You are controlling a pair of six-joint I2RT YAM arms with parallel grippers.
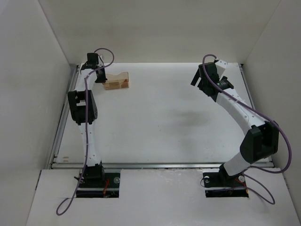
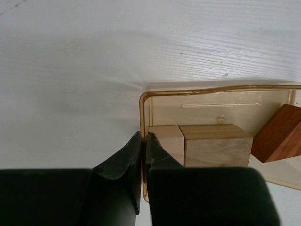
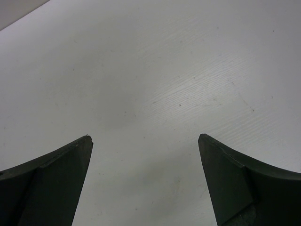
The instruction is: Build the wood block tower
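Working at the far-left corner of the table (image 1: 169, 117): the clear amber tray (image 2: 188, 92) holds tan blocks (image 2: 214, 146) and a reddish-brown block (image 2: 277, 134), none stacked. Your left gripper (image 2: 143, 141) is clamped on the tray wall; your right gripper (image 3: 145, 139) hangs spread, holding nothing. Next, you likely need to tip the blocks out, slowly.

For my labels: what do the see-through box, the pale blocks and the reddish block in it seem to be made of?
The box: probably thin clear plastic, amber-tinted, glossy; the table shows through and its rim shines. The pale blocks: apparently bare light wood, matte, with fine grain lines. The reddish block: likely darker or stained wood, smooth, with faint grain.
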